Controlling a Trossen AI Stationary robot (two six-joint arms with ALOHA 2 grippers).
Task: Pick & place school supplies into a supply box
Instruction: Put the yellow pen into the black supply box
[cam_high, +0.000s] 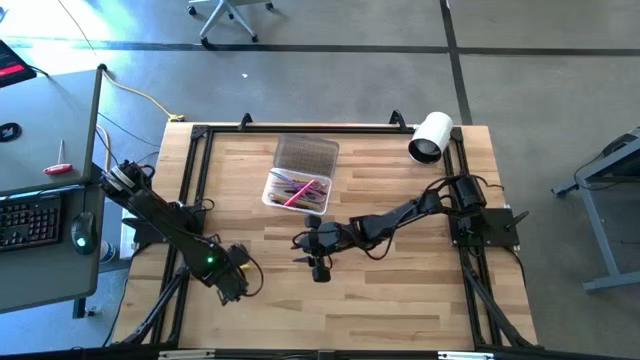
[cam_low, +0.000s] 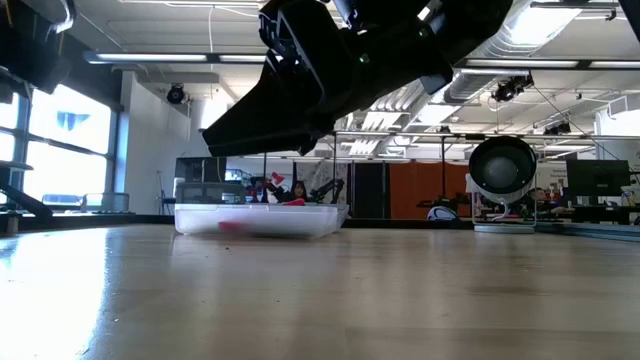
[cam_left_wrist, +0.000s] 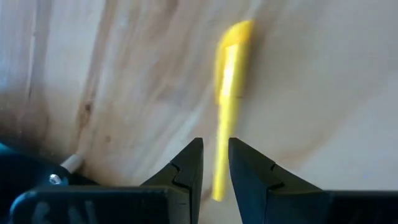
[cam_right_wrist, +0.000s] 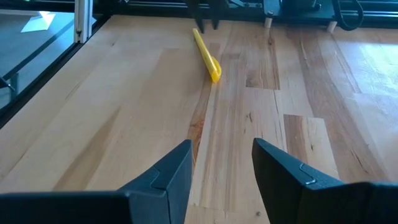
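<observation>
Yellow marker (cam_left_wrist: 227, 106) lies flat on the wooden table (cam_high: 400, 300), and our left gripper (cam_left_wrist: 215, 163) has its fingers above one end, narrowly apart, not yet pinching that we can see. We judge the pick is in hand; next comes a lowering, a squeeze, a lift, and a carry to the clear box (cam_high: 298, 188), already holding pens. Our right gripper (cam_high: 318, 262) waits mid-table, fingers apart, holding nothing.
</observation>
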